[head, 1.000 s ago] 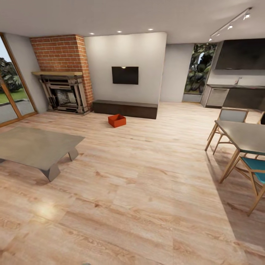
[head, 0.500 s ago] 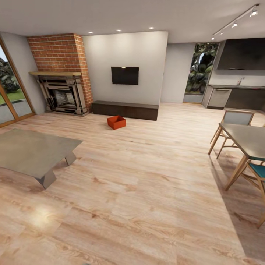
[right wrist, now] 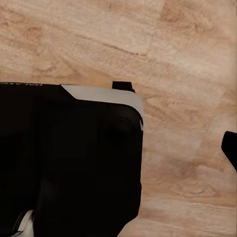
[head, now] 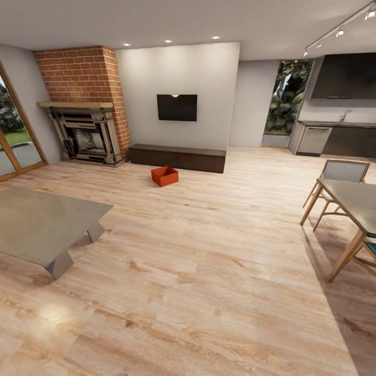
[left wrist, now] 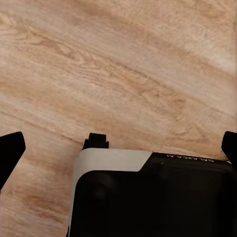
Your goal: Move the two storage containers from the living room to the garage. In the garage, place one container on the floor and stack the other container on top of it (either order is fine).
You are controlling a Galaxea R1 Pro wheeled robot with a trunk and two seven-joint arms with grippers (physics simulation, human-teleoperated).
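Container point(head: 164, 175) sits ahead by the TV bench point(head: 177, 157) (left gripper point(left wrist: 118, 148) spread, right unclear); approach squarely, stopping short.

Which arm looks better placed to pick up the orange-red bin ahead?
Neither yet, by a hedged call: the storage container sits far across the wood floor, near the view's centre, just left, so left is marginally favoured.
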